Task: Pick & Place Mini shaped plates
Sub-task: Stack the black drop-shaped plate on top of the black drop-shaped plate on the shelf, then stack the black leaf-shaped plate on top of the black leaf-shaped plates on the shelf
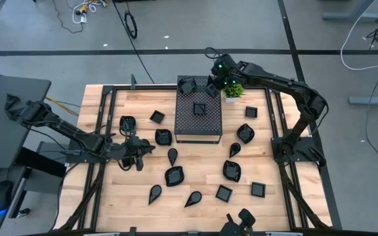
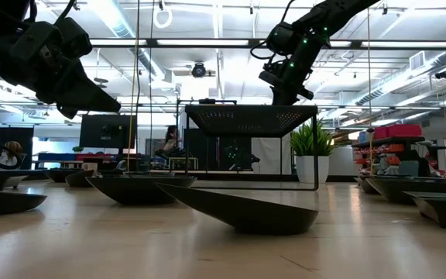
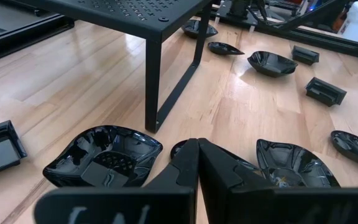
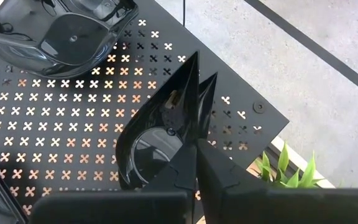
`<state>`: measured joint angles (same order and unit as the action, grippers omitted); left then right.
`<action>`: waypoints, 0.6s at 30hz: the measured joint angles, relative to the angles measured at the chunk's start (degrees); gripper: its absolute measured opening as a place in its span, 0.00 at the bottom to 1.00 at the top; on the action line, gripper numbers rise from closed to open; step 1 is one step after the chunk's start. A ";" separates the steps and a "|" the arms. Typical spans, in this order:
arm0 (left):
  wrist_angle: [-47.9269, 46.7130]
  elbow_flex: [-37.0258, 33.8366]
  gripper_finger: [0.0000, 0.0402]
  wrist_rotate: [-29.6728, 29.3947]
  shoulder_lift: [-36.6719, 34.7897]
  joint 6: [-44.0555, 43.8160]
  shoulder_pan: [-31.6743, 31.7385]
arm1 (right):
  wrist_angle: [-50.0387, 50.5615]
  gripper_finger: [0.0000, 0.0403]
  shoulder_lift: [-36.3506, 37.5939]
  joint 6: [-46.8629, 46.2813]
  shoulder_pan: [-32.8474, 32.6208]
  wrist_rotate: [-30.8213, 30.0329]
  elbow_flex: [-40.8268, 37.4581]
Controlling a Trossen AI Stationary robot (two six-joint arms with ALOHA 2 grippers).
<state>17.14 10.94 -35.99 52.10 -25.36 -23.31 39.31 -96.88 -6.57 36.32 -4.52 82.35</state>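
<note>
The black perforated stand [image 1: 199, 121] sits mid-table, with two mini plates [image 1: 188, 85] [image 1: 200, 109] resting on its top. My right gripper [image 1: 215, 84] [image 4: 194, 146] hangs over the stand's far right corner, shut on a teardrop plate [image 4: 160, 134]. Above the table's left part, my left gripper [image 1: 151, 148] [image 3: 197, 149] is shut with nothing in it. Under it a rounded leaf plate [image 3: 104, 155] and another plate [image 3: 294, 165] lie on the wood. Several more glossy black plates [image 1: 231, 170] are spread over the table. My right gripper pinches the teardrop plate's side rim [image 4: 190, 134] near its wide end, one finger in the hollow and one outside. The fingers slant down from the table's right. The plate is tilted, pointed end [image 4: 194, 62] away from the fingers. Whether it touches the stand's top, I cannot tell.
A small green plant [image 1: 233, 90] [image 4: 284, 168] stands just right of the stand's far corner. The stand's legs [image 3: 154, 81] leave room beneath it. Black frame rails [image 1: 273, 115] run along both sides of the table. A person [image 2: 169, 141] sits far behind.
</note>
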 joint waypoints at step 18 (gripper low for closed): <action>0.00 0.00 0.04 0.00 0.02 0.02 0.00 | -0.05 0.23 0.05 -0.43 -0.01 0.06 0.00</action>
<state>17.14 10.94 -35.99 52.11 -25.34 -23.31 39.26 -96.83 -7.01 36.31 -4.47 82.35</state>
